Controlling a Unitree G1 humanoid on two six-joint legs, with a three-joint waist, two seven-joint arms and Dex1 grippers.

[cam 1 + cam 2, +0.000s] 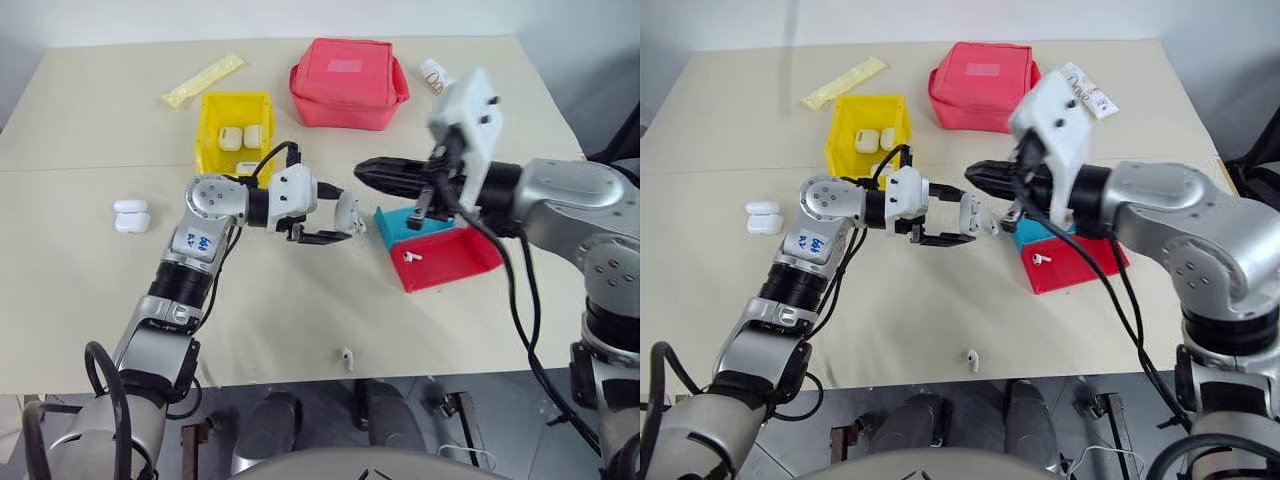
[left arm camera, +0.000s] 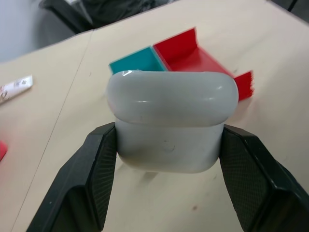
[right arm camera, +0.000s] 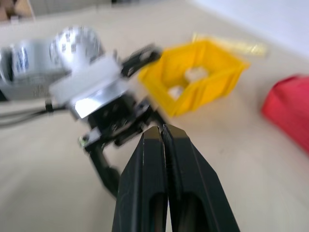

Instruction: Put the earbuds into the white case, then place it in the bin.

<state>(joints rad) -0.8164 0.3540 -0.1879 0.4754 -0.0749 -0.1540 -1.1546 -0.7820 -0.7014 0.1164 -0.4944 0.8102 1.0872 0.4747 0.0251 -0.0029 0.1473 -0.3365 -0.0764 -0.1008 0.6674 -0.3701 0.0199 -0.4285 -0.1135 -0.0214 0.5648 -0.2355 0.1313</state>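
Note:
My left gripper (image 1: pixel 340 225) is shut on the white case (image 2: pixel 171 121), holding it above the table's middle by its two sides; its lid looks open. My right gripper (image 3: pixel 161 129) is shut, its black fingers pressed together with nothing visible between them. It points at the case from just to the right of it (image 1: pixel 365 175). One earbud (image 1: pixel 412 256) lies in the red tray. Another earbud (image 1: pixel 347 356) lies on the table near the front edge. The yellow bin (image 1: pixel 208 140) stands behind the left gripper with a few white cases inside.
The red tray (image 1: pixel 455 262) and a teal tray (image 1: pixel 398 226) sit side by side under the right arm. A red fabric pouch (image 1: pixel 348 82) stands at the back. One white case lies at the left, a yellow packet (image 1: pixel 203 80) at the back left.

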